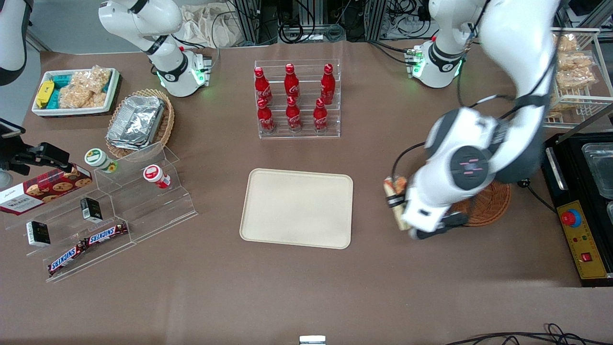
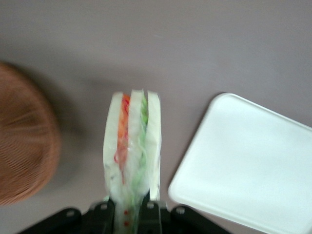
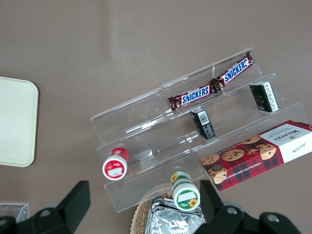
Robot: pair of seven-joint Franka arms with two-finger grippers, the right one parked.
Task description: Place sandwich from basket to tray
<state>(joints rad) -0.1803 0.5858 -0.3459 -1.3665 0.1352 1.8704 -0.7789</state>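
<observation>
- The gripper [image 1: 401, 207] hangs over bare table between the basket [image 1: 483, 205] and the tray [image 1: 297, 208], fingers [image 2: 148, 210] clamped on the sandwich [image 2: 132, 146].
- The sandwich is off the table and held on edge, its orange and green filling layers showing between pale bread slices.
- From the tray, the sandwich sits at three o'clock in the front view, just beside the basket and clear of its rim.
- The tray lies flat, nearer the front camera than the rack of cola bottles [image 1: 293, 98].

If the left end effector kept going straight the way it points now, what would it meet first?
Probably bare brown table: the left end effector, shut on the clear-wrapped triangular sandwich, points between the reddish-brown wicker basket and the cream tray.
</observation>
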